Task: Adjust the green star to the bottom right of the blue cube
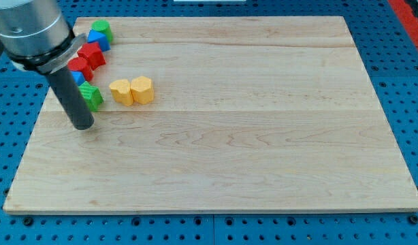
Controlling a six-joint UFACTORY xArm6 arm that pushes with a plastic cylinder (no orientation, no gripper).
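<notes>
The green star (93, 96) lies near the board's left edge, touching the right side of my rod. My tip (82, 126) rests on the board just below and left of the star. A blue block (78, 78), mostly hidden by the rod, sits just above and left of the star. A second blue block (97, 39) lies higher up, under another green block (100, 29); I cannot tell which of the two is the cube.
Two red blocks (92, 54) (79, 67) sit in the diagonal row between the two blue blocks. Two yellow blocks (120, 91) (142, 90) lie side by side to the star's right. The wooden board (250, 136) rests on a blue pegboard table.
</notes>
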